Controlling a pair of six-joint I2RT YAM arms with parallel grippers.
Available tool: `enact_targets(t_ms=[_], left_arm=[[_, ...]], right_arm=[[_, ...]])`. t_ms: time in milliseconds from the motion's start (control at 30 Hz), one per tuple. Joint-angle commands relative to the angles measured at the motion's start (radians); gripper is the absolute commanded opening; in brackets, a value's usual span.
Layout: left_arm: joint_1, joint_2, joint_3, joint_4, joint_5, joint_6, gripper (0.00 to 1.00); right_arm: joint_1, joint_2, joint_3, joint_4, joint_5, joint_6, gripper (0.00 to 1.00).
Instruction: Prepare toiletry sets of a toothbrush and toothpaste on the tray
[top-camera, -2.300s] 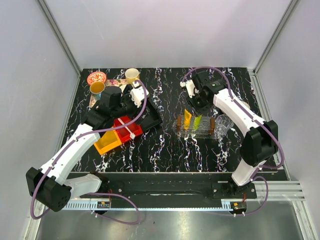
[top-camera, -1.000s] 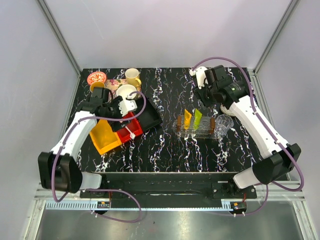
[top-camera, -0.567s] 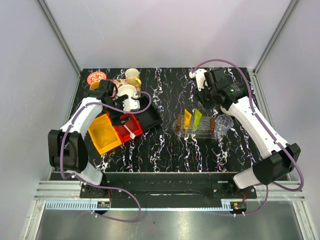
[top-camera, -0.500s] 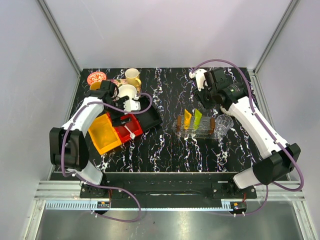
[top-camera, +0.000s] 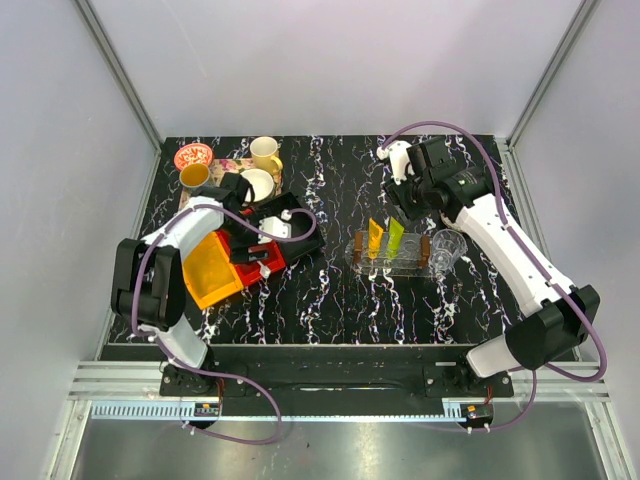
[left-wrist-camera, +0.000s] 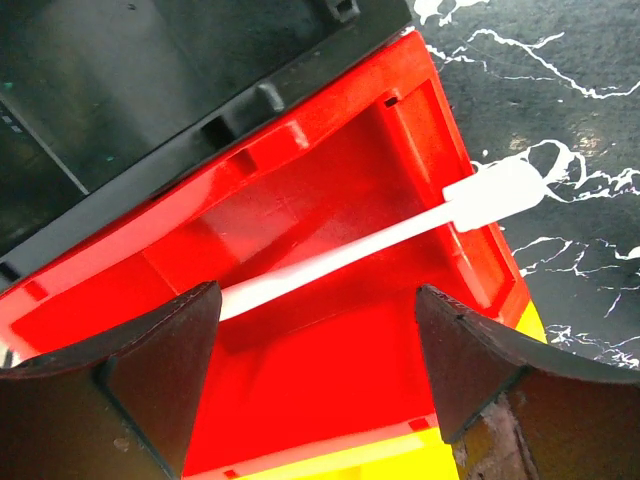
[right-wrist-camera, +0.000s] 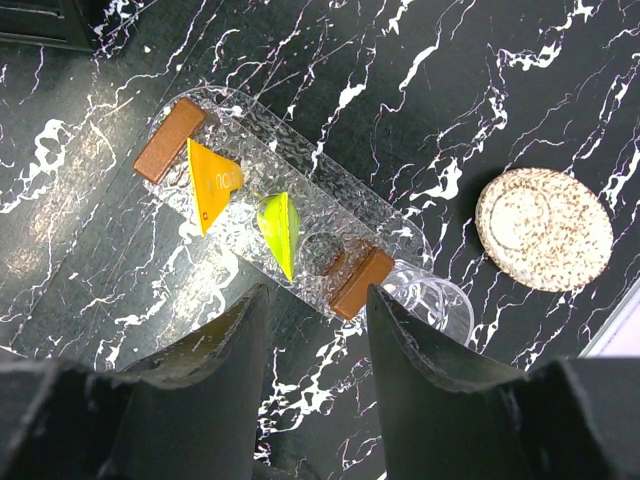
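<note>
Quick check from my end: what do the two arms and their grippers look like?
The left arm and right arm have white shells, black joints and a purple cable looped along each. The left gripper and right gripper carry broad matte black fingers.

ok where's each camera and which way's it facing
Top external: high behind the bases, looking down on the table; left arm and right arm show.
Left wrist: on the left arm, looking down into the red bin at the toothbrush; left gripper shows.
Right wrist: on the right arm, looking down at the rack; right gripper shows.
Shared: top and right wrist both show the rack.
</note>
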Motion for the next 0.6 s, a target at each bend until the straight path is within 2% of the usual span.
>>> enact_targets(t_ms=[0, 567], left_arm=[[-0.015, 0.015, -0.021, 0.04, -0.038, 0.036, 0.83], [-0.036, 0.045, -0.075, 0.178, -0.093, 0.031, 0.82]], right_arm=[[0.008, -0.017, -0.007, 0.033, -0.013, -0.006, 0.49], [0.009, -0.009, -0.013, 0.035, -0.013, -0.004, 0.49]])
